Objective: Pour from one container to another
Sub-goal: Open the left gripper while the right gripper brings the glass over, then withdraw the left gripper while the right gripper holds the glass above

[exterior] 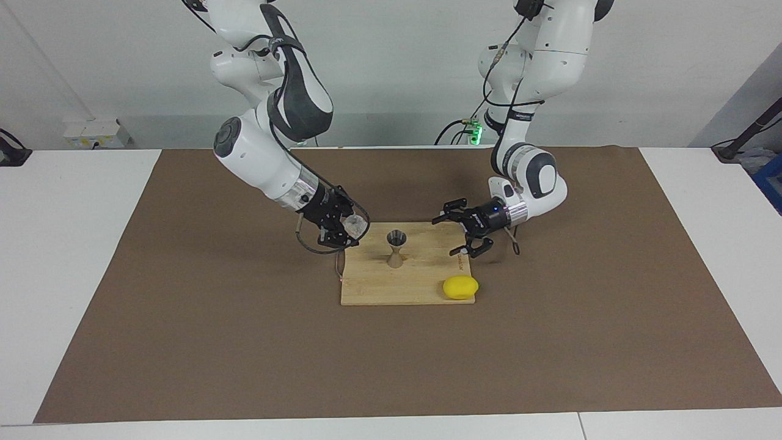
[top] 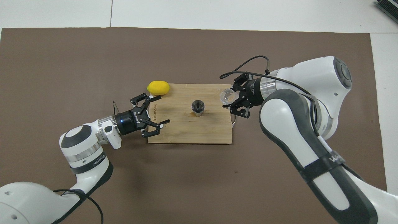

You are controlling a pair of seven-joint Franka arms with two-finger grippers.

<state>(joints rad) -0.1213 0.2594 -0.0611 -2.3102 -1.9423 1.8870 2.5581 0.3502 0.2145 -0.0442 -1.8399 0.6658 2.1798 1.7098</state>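
- Brown matting covers the white surface, and a bamboo cutting board lies near its middle in front of the two arms.
- On that board stands the silvery metal jigger, upright on its lower cone and apart from both grippers; the overhead view shows its open mouth.
- The clear glass cup is up in the air over the board's edge at the right arm's end, tipped with its mouth toward the jigger; in the overhead view it hangs beside the jigger, not above it.
- The right gripper has its jaws clenched on the cup.
- Risk, as I judge it: the cup already leans while short of the jigger, so anything in it could spill onto the board. I cannot tell whether it holds liquid.
- The jigger's mouth is small and its waist narrow, so a stream aimed slightly off would miss, and a brush from the cup's rim or the gripper could topple it.
- Thick, smooth-looking glass gripped by its wall may slip as the wrist rolls further.
- The left gripper is drawing back with jaws spread wide and empty over the board's edge at the left arm's end, so nothing steadies the jigger.
- A lemon rests at the board's corner farther from the robots, clear of the pour.
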